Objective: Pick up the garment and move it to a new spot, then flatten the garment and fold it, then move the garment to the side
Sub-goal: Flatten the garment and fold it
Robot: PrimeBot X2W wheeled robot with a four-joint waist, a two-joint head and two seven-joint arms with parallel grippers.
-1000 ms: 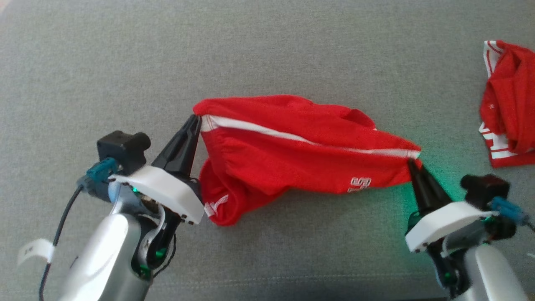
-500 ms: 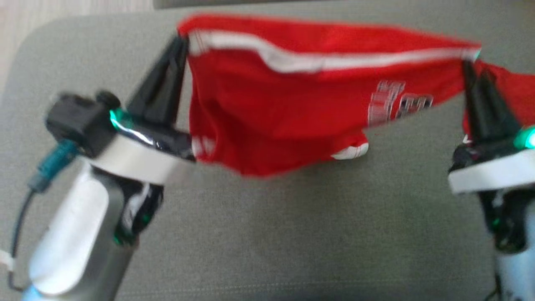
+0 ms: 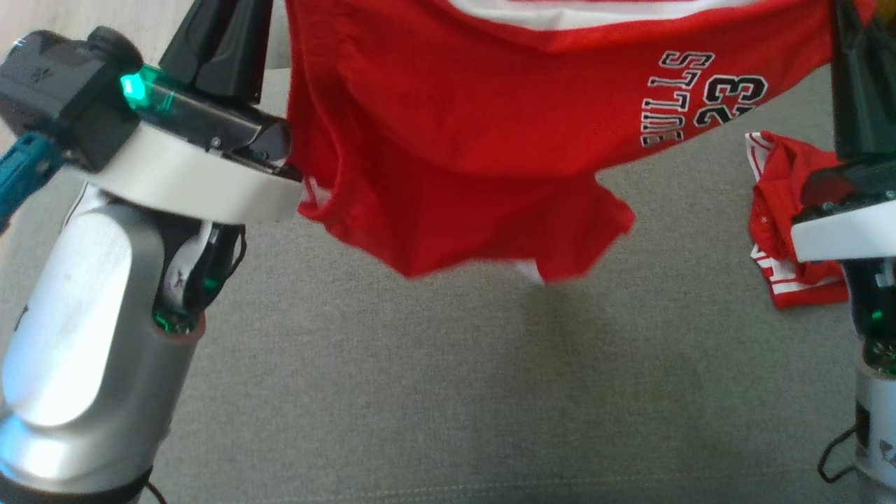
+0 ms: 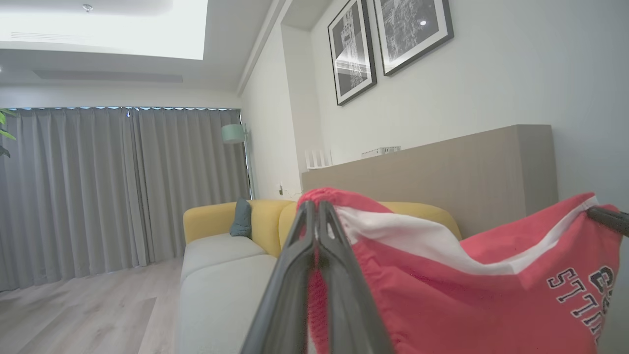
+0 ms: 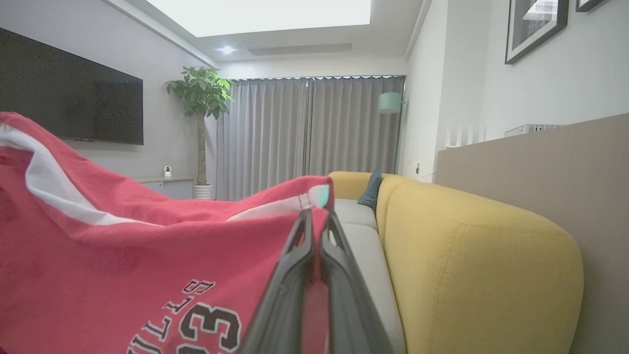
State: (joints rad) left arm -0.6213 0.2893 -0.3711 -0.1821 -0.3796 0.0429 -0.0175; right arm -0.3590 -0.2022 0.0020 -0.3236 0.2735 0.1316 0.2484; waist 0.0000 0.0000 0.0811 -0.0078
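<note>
Red shorts with a white side stripe and the print "BULLS 23" hang stretched in the air between my two grippers, above the grey cushion. My left gripper is shut on one end of the waistband of the shorts. My right gripper is shut on the other end of the shorts. In the head view both sets of fingertips run past the top edge, with the left gripper's body upper left and the right fingers upper right.
A second red garment with white stripes lies crumpled on the cushion at the right, partly behind my right gripper. A yellow sofa back, a wooden wall panel and grey curtains surround the seat.
Both grippers have lifted the shorts off the cushion and up toward the camera. The shorts now hang free and the printed number faces the head camera. The head view has shifted too.
</note>
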